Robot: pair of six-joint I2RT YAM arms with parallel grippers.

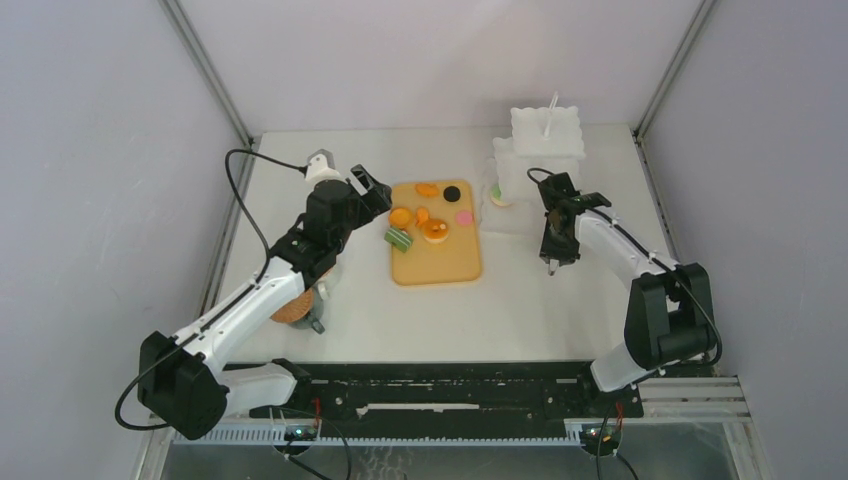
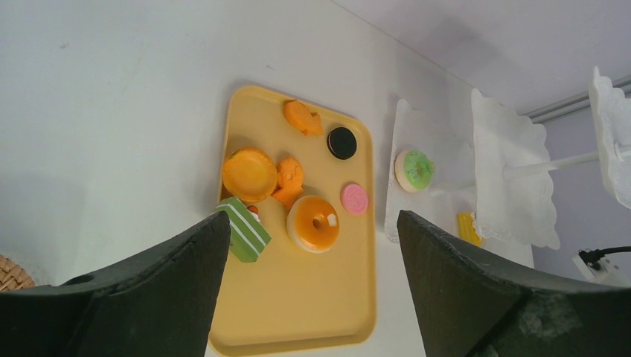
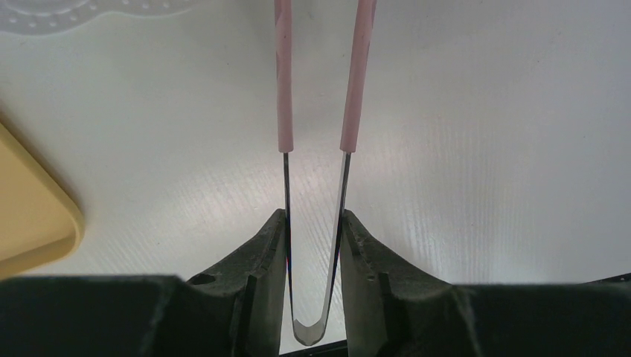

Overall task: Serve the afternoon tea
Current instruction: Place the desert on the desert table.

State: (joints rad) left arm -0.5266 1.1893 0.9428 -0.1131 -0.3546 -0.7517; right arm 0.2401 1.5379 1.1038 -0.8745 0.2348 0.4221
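Your right hand point(image 3: 312, 223) grasps the tongs point(image 3: 283, 89) near their bend. Your left hand point(image 2: 312, 219) hangs released, with pastries point(image 2: 249, 173) on the tray point(image 2: 298, 312) just ahead.

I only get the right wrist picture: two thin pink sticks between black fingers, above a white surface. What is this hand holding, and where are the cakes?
Observer: Those are tongs. From overhead, the right gripper shut on them hangs just right of a tan tray.
Visitor: Anything on that tray?
Observer: An orange tart, a black round, a pink round and others, all on its far half.
Visitor: And the other hand?
Observer: The left gripper hovers open by the tray's left edge, near a green striped cake.
Visitor: Is anything served yet?
Observer: One green doughnut sits on the bottom level of a white tiered stand.
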